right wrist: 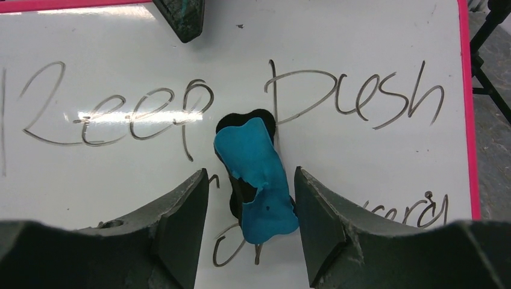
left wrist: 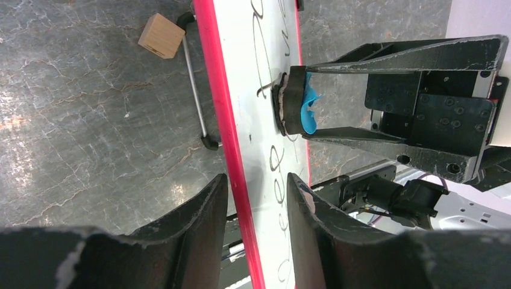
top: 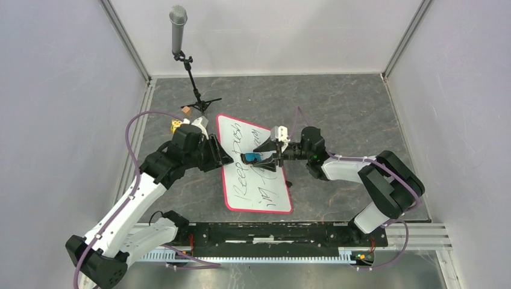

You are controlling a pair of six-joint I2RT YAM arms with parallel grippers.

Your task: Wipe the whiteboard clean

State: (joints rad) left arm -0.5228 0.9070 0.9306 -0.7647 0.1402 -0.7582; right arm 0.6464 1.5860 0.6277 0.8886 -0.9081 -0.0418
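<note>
Whiteboard (top: 268,183) is tilted up from the surface, a little left of the middle, with one short end close to the near edge. Black handwriting (right wrist: 355,99) covers most of it, so I judge the erasing has hardly begun. Left tool (left wrist: 256,180) is at the left long side of the board. One finger stands outside the pink rim and the other over the white face, with some board showing between them; I cannot tell if they pinch the rim. Right tool (top: 253,158) reaches in from the right, and its fingers are closed against both sides of the blue eraser (right wrist: 256,180), which sits on the board among the words. To wipe well, I think the felt should lie flat with even pressure and move in long overlapping strokes along each line of writing, while the left tool stops the board from sliding. Each stroke should end short of the left fingers and of the rim. A small wooden block (left wrist: 161,35) lies on the surface near the far left corner of the board
</note>
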